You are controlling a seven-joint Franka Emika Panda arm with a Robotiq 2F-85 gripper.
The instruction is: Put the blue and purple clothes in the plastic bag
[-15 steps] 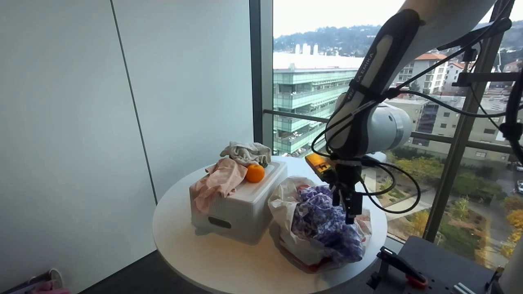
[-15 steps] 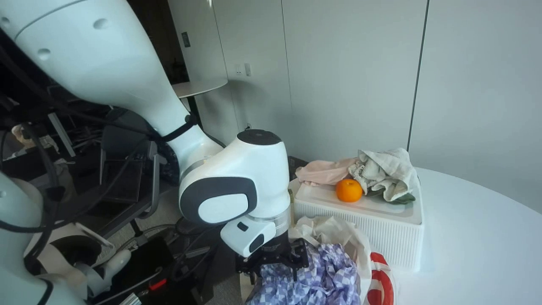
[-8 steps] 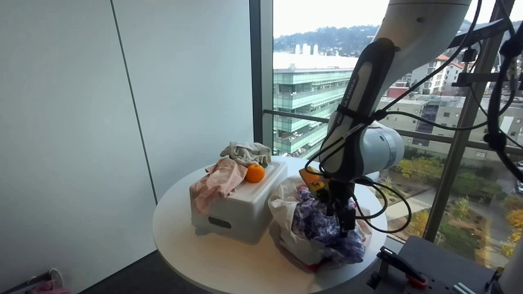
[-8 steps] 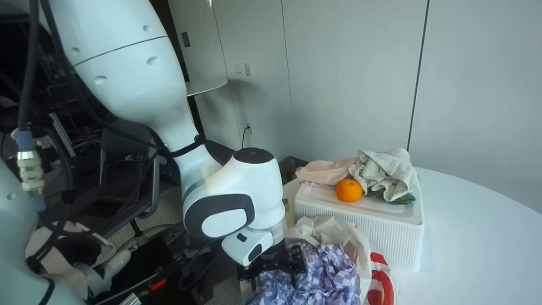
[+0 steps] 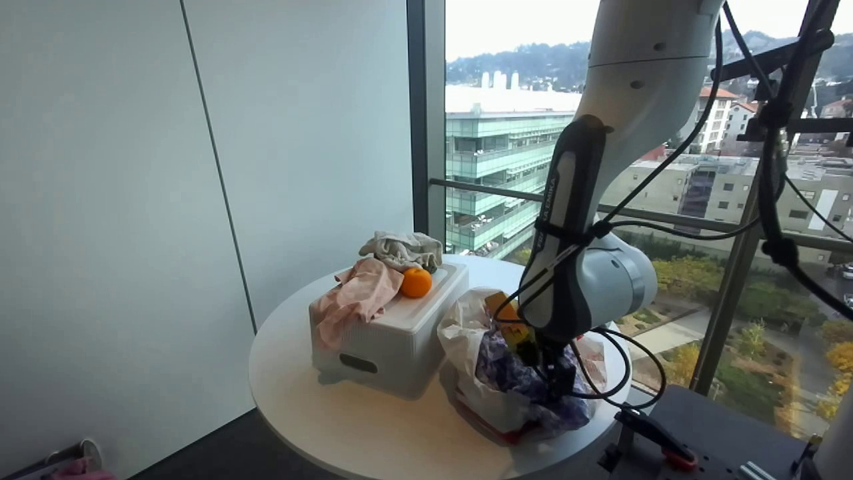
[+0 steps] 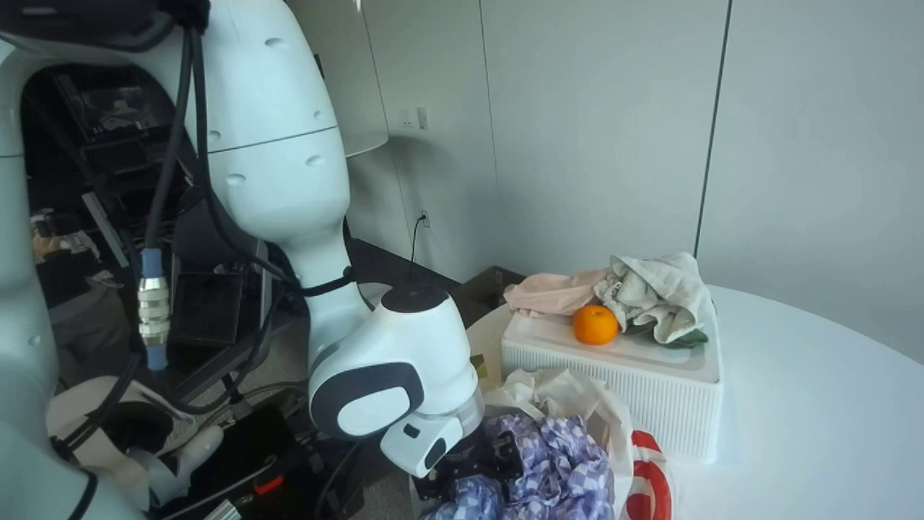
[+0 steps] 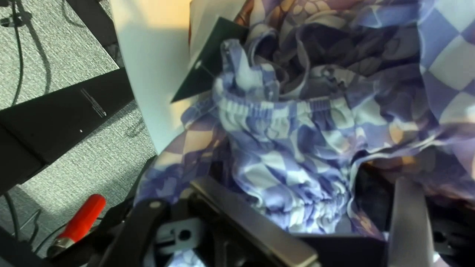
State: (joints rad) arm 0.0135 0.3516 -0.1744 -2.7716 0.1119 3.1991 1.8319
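Note:
A blue-purple and white checked garment (image 5: pixel 493 363) lies bunched in the open mouth of a white plastic bag (image 5: pixel 460 333) with red print, and hangs over its near side. In an exterior view the garment (image 6: pixel 552 462) also fills the front of the bag (image 6: pixel 570 390). My gripper (image 5: pixel 556 387) points down into the garment on the side toward the robot base. In the wrist view the gripper (image 7: pixel 302 185) has its fingers wide apart, with an elastic-gathered fold of the garment (image 7: pixel 285 137) between them. The fingertips are partly hidden by cloth in the exterior views.
A white box (image 5: pixel 393 340) stands beside the bag, bearing a pink cloth (image 5: pixel 360 293), an orange (image 5: pixel 416 283) and a grey-white cloth (image 5: pixel 403 250). The round white table (image 5: pixel 346 427) ends just past the bag. A black stand with a red-handled clamp (image 5: pixel 678 460) adjoins it.
The arm has come down and slightly toward the box, taking the gripper from above the garment into it. The garment's top is pressed down a little. The bag and box stay put.

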